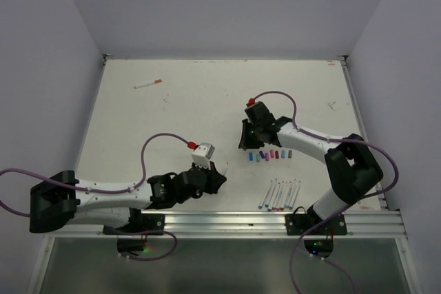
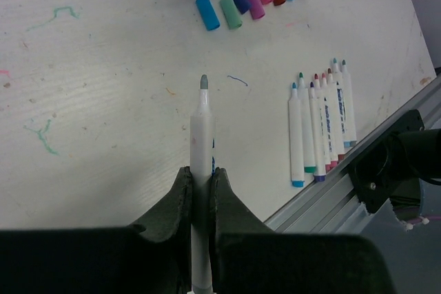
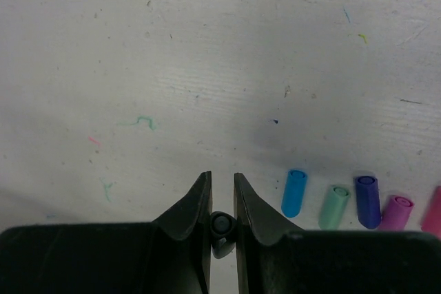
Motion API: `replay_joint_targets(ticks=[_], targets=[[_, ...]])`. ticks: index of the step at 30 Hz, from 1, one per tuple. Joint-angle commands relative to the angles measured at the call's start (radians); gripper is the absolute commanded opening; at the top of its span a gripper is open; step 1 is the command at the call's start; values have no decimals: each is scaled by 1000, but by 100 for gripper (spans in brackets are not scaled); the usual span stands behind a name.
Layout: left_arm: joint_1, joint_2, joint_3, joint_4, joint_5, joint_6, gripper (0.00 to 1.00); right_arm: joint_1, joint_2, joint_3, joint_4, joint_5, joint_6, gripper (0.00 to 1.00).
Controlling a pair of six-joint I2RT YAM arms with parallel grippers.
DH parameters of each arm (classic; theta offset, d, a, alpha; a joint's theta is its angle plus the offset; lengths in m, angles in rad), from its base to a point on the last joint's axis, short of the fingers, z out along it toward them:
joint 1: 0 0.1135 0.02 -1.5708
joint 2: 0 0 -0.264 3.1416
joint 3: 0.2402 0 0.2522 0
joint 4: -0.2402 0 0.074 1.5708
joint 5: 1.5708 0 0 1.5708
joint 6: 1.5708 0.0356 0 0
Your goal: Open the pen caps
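The left gripper [image 2: 201, 173] pinches a white pen [image 2: 202, 129] whose grey tip is bare. The right gripper [image 3: 221, 178] pinches a dark cap [image 3: 221, 225]. A row of loose caps [image 2: 253, 3] lies at 12 o'clock from the uncapped pens [image 2: 317, 129]. 1 orange-capped pen [image 1: 147, 85] lies toward 10 o'clock on the table [image 1: 207, 101].

the table [image 1: 207, 101] lies open across its far half (one lone pen [image 1: 147, 84] near the far left corner). toward the right edge, a lane runs between the row of caps [image 1: 269, 155] and the pens [image 1: 280, 195] at the near edge; the right gripper [image 1: 249, 144] blocks the row's left end.
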Motion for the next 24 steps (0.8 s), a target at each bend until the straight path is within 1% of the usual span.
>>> replay_joint_targets(ticks=[1, 4, 5, 6, 7, 8, 11, 20, 24], targets=[[-6, 21, -13, 76, 7, -5, 0, 30, 31, 62, -54, 79, -27, 0], [-6, 43, -5, 88, 21, -2, 0, 52, 52, 76, -78, 111, -21, 0], [-8, 47, -5, 90, 27, -1, 0, 58, 60, 82, -92, 151, -19, 0], [-8, 52, -2, 93, 30, -1, 0, 64, 63, 88, -104, 166, -18, 3], [-8, 60, -2, 96, 32, 0, 0, 78, 69, 102, -129, 183, -18, 9], [-6, 67, -1, 101, 33, -1, 0, 90, 77, 113, -146, 212, -18, 11], [-6, 75, 4, 105, 41, 0, 0, 101, 94, 122, -166, 263, -13, 13], [-6, 66, -2, 102, 46, 3, 0, 138, 160, 143, -222, 326, 12, 14], [-6, 46, -5, 92, 35, 3, 0, 141, 164, 131, -223, 338, 15, 21]])
